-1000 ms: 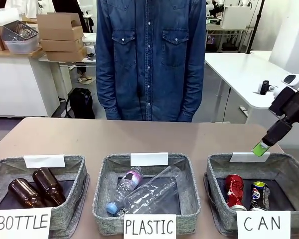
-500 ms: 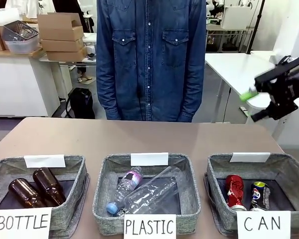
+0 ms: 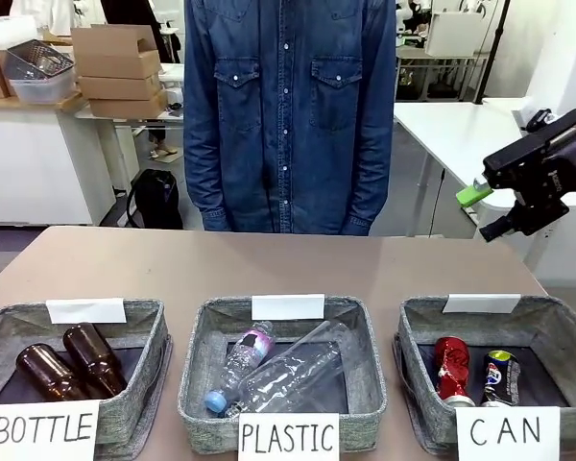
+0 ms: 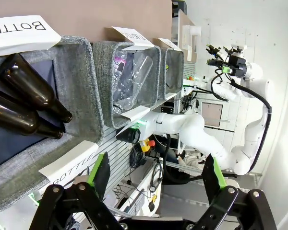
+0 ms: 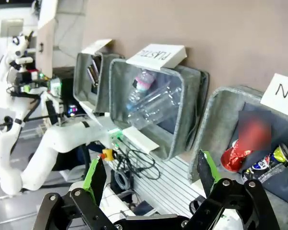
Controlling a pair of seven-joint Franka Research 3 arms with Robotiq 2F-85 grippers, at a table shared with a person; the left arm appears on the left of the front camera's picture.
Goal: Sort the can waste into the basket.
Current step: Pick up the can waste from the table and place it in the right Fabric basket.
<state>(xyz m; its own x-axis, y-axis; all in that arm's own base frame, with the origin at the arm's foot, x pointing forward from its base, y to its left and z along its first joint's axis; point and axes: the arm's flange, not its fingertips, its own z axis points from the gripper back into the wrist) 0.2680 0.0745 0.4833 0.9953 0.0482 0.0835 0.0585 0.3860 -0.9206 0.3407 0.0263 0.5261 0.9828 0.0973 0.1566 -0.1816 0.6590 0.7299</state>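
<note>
Grey woven fabric forms the basket (image 3: 418, 331) signed "CAN" at the table's right end; the red dented can (image 3: 451, 369) and the dark can (image 3: 500, 376) lie side by side inside it. Above and behind it the right gripper (image 3: 488, 210) hangs in the air, jaws wide and empty; the left gripper (image 4: 156, 175) also stands wide, holding nothing, near the basket of brown bottles (image 4: 26, 103).

Cut off, covered or blurred

At the front view's five o'clock, the red can (image 3: 451, 368) and dark can (image 3: 500, 377) sit with their lower ends behind the "CAN" sign (image 3: 507, 433); a blurred patch covers part of the red can in the right wrist view.
</note>
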